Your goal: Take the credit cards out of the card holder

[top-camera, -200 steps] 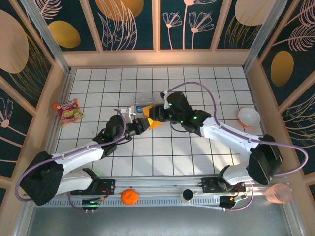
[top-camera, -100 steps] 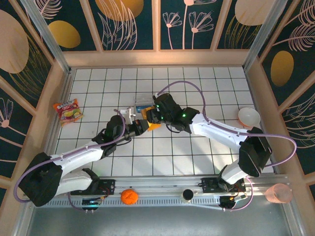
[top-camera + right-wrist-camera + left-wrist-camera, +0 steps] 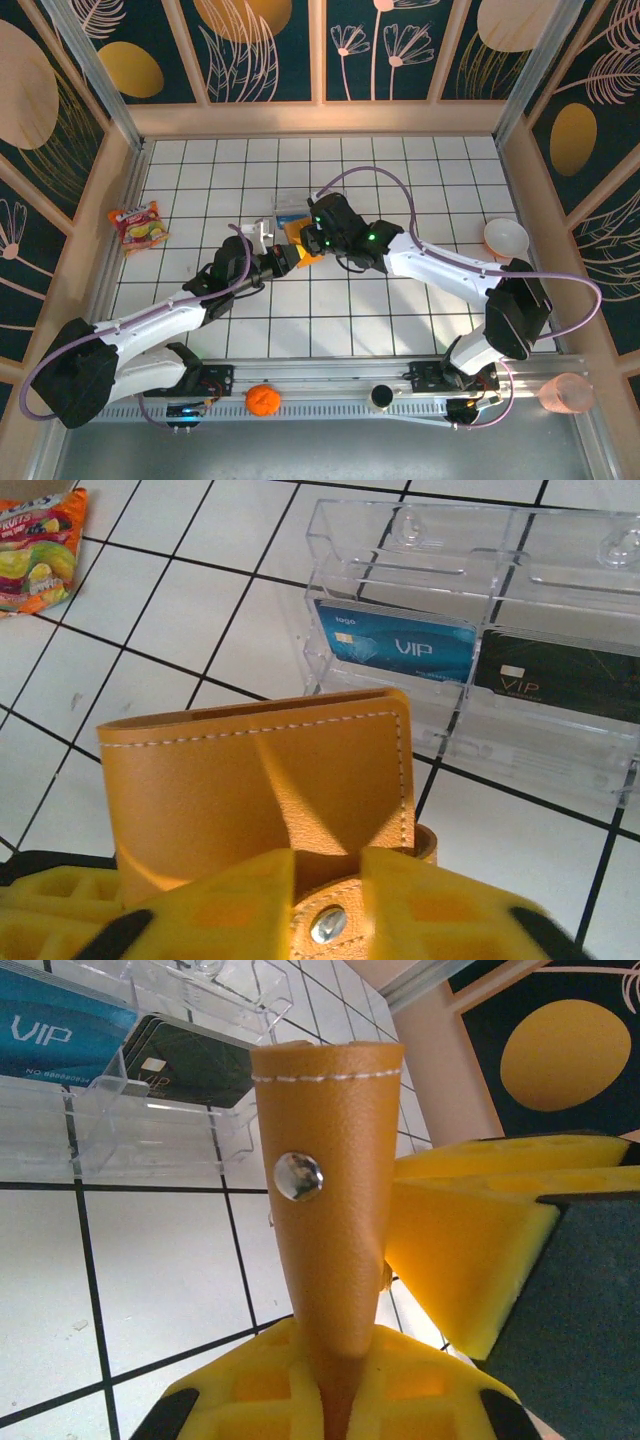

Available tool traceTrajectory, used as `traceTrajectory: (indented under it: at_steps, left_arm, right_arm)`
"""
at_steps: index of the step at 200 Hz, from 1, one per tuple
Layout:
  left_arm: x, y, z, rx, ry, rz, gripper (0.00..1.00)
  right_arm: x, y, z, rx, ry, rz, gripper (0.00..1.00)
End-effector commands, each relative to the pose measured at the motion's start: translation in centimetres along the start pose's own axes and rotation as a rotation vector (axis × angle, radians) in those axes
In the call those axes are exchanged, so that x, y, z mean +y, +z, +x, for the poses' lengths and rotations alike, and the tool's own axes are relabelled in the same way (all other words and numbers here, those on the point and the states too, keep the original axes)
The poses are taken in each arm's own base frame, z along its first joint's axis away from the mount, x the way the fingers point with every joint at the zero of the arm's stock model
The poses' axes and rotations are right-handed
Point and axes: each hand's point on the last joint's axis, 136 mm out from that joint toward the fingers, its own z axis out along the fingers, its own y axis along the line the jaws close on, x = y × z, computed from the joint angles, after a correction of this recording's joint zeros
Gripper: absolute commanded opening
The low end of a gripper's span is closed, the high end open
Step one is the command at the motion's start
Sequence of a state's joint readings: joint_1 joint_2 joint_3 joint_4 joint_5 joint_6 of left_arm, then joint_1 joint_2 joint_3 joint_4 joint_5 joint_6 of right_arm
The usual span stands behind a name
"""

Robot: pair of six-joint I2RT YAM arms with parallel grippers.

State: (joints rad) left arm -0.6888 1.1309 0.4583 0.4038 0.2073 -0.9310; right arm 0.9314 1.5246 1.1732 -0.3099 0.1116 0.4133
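Gridded tabletop (image 3: 350, 300), grainy orange leather card holder (image 3: 335, 1210) pinched by left fingers (image 3: 260, 1385); hold of right fingers (image 3: 220, 900) unclear.

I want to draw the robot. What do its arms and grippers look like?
The left arm and right arm are white with black joints, each trailing a purple cable. The left gripper and right gripper have yellow fingers with square hollows.

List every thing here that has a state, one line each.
Wallet, folded shut, held up off the table.
Left tool, shut on the wallet's folded body.
Right tool, set around the wallet; grip unclear.
Clear box, resting on the table, two cards inside.
Blue card, upright in a slot of the box.
Dark card, upright in a slot of the box beside the blue one.
Bowl, upright.
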Motion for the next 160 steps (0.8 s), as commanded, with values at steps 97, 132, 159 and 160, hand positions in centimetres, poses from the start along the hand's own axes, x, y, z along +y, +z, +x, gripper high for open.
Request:
traceTrajectory:
  at_steps: [97, 132, 159, 160]
  left_arm:
    - [-2.3, -0.9, -2.1, -0.093, 0.035, 0.079, 0.00]
    - [-1.7, -0.7, -1.0, -0.052, 0.022, 0.087, 0.00]
    - [-0.3, 0.1, 1.4, 0.054, 0.000, 0.080, 0.00]
    - [-0.3, 0.1, 1.4, 0.057, -0.001, 0.081, 0.00]
  right_arm:
    - [-5.0, -0.6, 2.7, 0.022, 0.000, 0.150, 0.00]
    - [-6.9, -0.8, 4.2, 0.031, 0.051, 0.147, 0.00]
    - [-6.7, -1.1, 4.7, 0.017, 0.084, 0.057, 0.00]
    - [-6.7, -1.1, 4.7, 0.017, 0.085, 0.053, 0.00]
